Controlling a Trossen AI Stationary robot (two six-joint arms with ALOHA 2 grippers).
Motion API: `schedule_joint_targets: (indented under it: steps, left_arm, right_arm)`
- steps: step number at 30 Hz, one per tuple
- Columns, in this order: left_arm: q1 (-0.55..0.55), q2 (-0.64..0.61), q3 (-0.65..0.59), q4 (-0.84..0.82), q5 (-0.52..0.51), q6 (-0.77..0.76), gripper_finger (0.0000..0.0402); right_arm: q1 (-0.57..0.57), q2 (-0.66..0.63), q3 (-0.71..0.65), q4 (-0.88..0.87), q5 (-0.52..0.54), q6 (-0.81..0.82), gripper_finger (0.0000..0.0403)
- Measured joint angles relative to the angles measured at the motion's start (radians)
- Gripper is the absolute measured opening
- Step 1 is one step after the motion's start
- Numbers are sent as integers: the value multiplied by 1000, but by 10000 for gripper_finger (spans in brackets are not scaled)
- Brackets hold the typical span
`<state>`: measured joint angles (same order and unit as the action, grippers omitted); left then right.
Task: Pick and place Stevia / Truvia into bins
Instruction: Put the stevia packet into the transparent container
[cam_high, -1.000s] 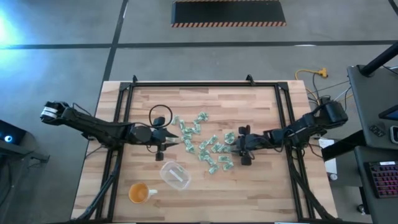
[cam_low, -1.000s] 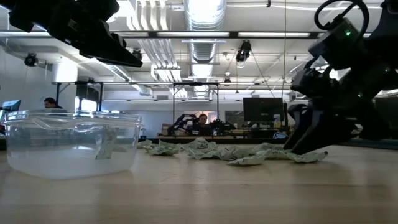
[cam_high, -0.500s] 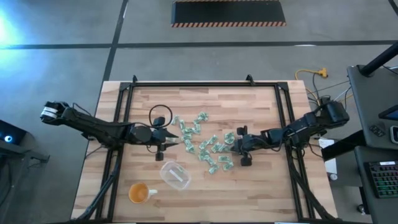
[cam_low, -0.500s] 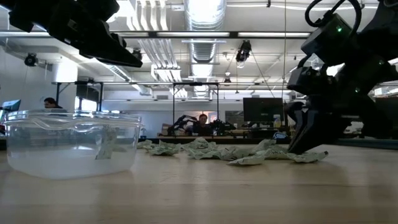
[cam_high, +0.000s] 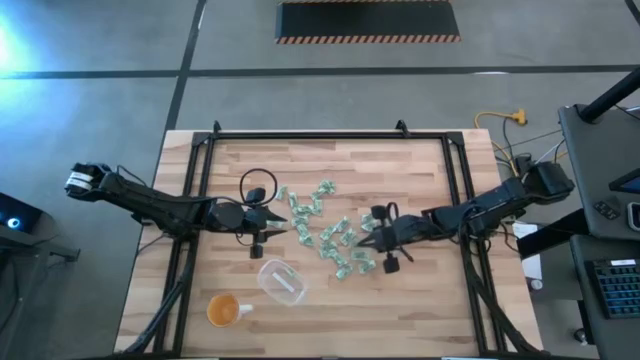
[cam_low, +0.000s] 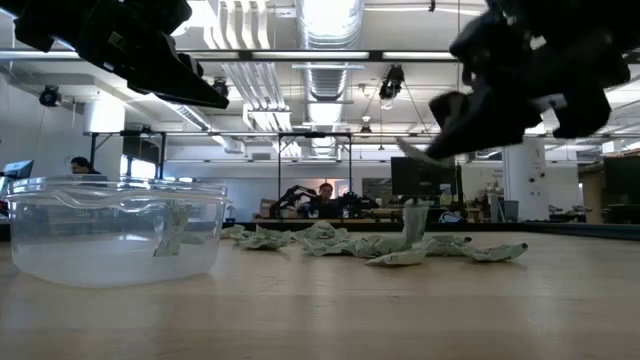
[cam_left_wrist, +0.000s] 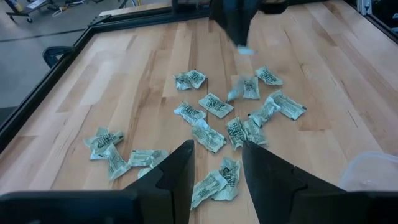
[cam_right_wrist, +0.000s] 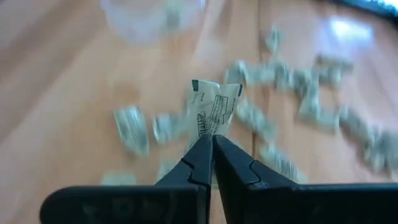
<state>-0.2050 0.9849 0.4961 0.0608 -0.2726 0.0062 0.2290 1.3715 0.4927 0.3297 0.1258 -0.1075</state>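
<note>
Bare wood all round the clear tub (cam_high: 281, 281), standing near the front of the table (cam_high: 420, 170); orange cup (cam_high: 224, 310) just left of the tub, near the front edge. One packet leaning inside the tub, seen in the low view. Left gripper (cam_high: 283, 229) above and behind the tub, fingers (cam_left_wrist: 176, 176) partly apart, nothing between them, at the left rim of the scatter. Sweetener packets (cam_high: 325, 232) strewn behind and right of the tub, long axes pointing every way. Right gripper (cam_high: 366, 240) lifted clear of the wood, right of the tub at the scatter's right rim, fingers closed on one packet (cam_right_wrist: 214, 107), standing upright from the tips, long axis roughly in line with the fingers.
</note>
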Motion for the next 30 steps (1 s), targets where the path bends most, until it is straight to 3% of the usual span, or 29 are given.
schedule_joint_targets:
  steps: [6,16,30]
  left_arm:
    - [0,7,-12,0,45,-27,118]
    - [-1,11,-14,-56,58,-27,118]
    - [1,-8,-12,-146,8,-27,118]
  right_arm:
    - [31,135,111,121,-11,-81,9]
    - [55,476,441,129,-135,-175,9]
    - [55,723,743,44,-205,-188,9]
